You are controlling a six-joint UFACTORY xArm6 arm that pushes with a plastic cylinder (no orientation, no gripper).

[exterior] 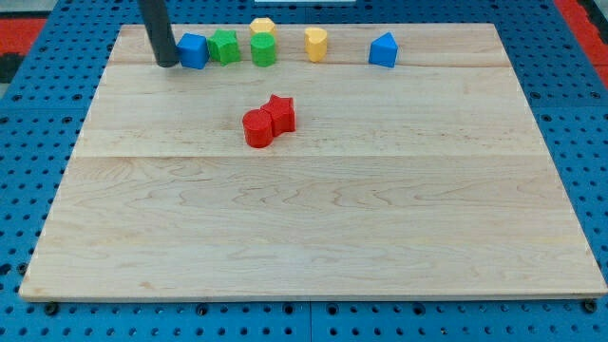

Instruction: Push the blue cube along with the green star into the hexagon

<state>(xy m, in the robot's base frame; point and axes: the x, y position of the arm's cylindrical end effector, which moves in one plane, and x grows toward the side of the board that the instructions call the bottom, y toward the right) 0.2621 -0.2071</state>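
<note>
My tip (167, 63) sits at the far left of the bench (313, 237), down on the wood. It touches, or all but touches, the left face of the blue cube (194, 51). I carry no gripper, only the dark rod, so there is nothing to open or close and nothing held.

Far row, left to right:
- Blue cube, just right of my tip.
- Green star (225, 46), pressed against the cube's right side; no gap shows between them.
- Green round block, just right of the star, a thin strip of wood between the two.
- Yellow block (262, 27), directly behind the green round block and partly hidden by it. Its exact shape I cannot tell.
- Yellow heart-shaped block (315, 43), a little right of the green round block and apart from it.
- Blue block (383, 50) with a peaked top, further right again, standing alone.

Nearer me, around the middle of the bench:
- Red round block (257, 128) on the left, red star (279, 113) on the right and slightly farther. The two touch. Both sit well apart from the far row.

Cube, star and green round block lie roughly in one line running rightward from my tip.
</note>
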